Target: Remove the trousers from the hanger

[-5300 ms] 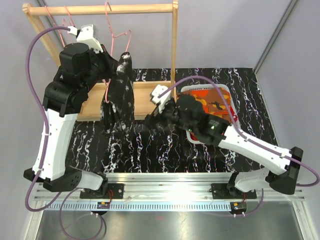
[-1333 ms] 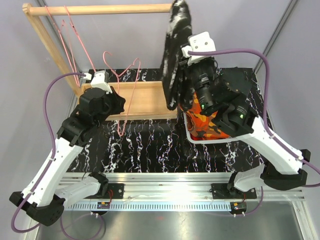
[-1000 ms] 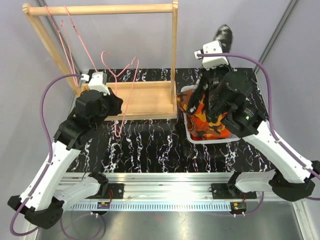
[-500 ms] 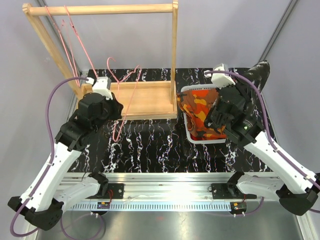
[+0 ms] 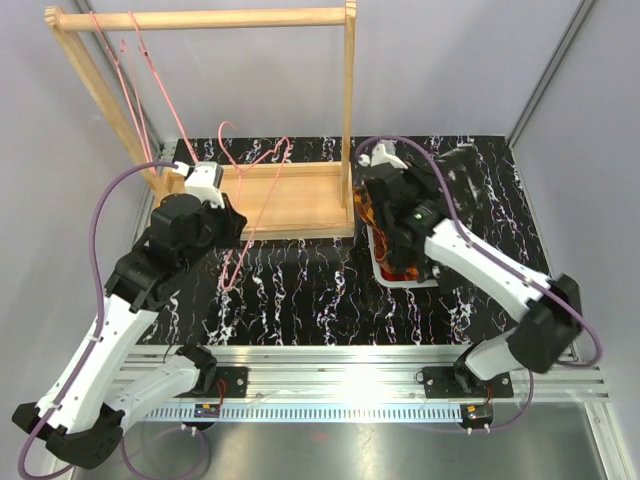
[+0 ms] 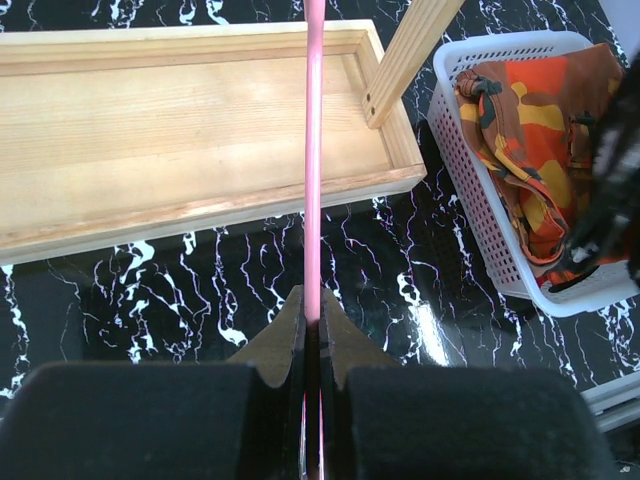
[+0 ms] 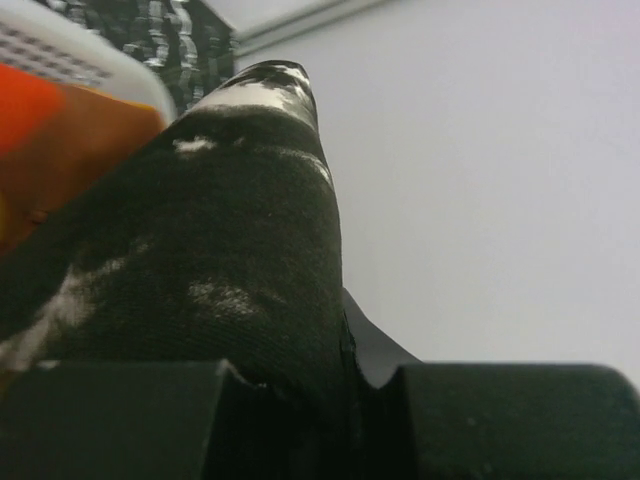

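Observation:
A bare pink wire hanger [image 5: 262, 165] stands upright over the wooden tray, and my left gripper [image 5: 232, 215] is shut on its lower wire. In the left wrist view the pink wire [image 6: 313, 150] runs straight up from the pinched jaws of that gripper [image 6: 313, 305]. My right gripper [image 7: 335, 345] is shut on the black trousers with white splashes [image 7: 230, 240], which drape over its left finger. From above, that cloth [image 5: 462, 165] lies at the back right of the white basket [image 5: 400, 280]. Orange-brown patterned trousers [image 6: 540, 130] lie in the basket [image 6: 470, 200].
A wooden rack with a top rail [image 5: 200, 18] and a flat base tray [image 5: 290, 195] fills the back left. Two more pink hangers [image 5: 130, 60] hang at its left end. Its right post [image 6: 410, 55] stands close to the basket. The table is black marble-patterned.
The right arm has swung the black trousers off the hanger and across to the basket. The left arm kept its hold on the bare hanger and moved it down and toward the front.

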### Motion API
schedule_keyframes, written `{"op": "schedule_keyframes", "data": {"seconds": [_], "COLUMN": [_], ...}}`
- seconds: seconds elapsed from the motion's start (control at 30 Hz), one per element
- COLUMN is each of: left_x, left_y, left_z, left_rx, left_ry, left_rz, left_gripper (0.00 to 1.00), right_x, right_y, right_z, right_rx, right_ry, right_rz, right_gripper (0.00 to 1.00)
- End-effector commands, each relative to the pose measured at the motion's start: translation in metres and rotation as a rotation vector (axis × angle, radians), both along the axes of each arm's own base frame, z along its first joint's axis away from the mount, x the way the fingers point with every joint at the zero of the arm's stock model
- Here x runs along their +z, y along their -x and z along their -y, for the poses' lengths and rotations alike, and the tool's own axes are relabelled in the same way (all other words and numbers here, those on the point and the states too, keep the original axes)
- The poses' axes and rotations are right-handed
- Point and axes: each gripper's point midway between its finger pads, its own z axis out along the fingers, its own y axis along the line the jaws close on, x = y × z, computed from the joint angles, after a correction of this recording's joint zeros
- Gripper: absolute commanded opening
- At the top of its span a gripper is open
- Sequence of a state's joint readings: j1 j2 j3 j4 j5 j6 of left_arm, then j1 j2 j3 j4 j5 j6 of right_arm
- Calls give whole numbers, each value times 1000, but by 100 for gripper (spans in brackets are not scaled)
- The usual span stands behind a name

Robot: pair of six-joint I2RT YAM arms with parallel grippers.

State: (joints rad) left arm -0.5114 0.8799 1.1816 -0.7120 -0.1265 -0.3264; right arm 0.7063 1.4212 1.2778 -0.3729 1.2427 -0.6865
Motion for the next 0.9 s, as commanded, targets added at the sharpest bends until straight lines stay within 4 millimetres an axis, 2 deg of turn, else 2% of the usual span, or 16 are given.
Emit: {"op": "schedule_keyframes", "data": {"seconds": [0.0, 0.03, 0.1, 0.13, 0.17, 0.23, 0.27, 0.3, 0.33, 0.37, 0.43, 0.47, 0.63, 0.73, 0.83, 0.87], "left_x": [13, 12, 11, 10, 10, 10, 9, 9, 9, 8, 9, 10, 12, 14, 13, 14], "left_y": [4, 3, 4, 4, 4, 6, 6, 7, 7, 7, 7, 7, 7, 7, 7, 7], "left_z": [-3, -5, -7, -7, -8, -8, -9, -10, -12, -12, -13, -13, -15, -17, -18, -18], "left_rx": [-22, -13, -8, -8, -8, -11, -9, -7, -2, -1, 0, 0, 9, 14, 20, 21], "left_ry": [-9, -16, -25, -27, -27, -30, -34, -38, -41, -45, -48, -47, -55, -58, -64, -63], "left_rz": [61, 61, 60, 57, 56, 57, 55, 57, 58, 56, 59, 60, 60, 65, 61, 60], "left_gripper": [0, 0, 0, 0, 0, 0, 0, 0, 0, 0, 0, 0, 0, 0, 0, 0], "right_x": [-8, -4, -21, -16, -32, -34, -55, -62, -55, -78, -76, -87, -102, -98, -78, -62], "right_y": [-29, -37, -54, -63, -72, -86, -90, -92, -100, -99, -105, -105, -97, -85, -74, -66], "right_z": [-19, -25, -38, -44, -52, -56, -57, -58, -54, -54, -56, -61, -82, -94, -98, -111], "right_rx": [23, 25, 25, 28, 36, 32, 11, 0, -26, -60, -82, -96, -101, -54, -5, 72], "right_ry": [-83, -94, -81, -104, -98, -130, -140, -170, -228, -275, -352, -398, -630, -764, -905, -1024], "right_rz": [11, 21, -15, 0, -32, -31, -75, -94, -72, -123, -108, -118, -160, -198, -204, -225], "right_gripper": [0, 0, 0, 0, 0, 1, 2, 4, 6, 7, 9, 13, 31, 49, 65, 73]}}
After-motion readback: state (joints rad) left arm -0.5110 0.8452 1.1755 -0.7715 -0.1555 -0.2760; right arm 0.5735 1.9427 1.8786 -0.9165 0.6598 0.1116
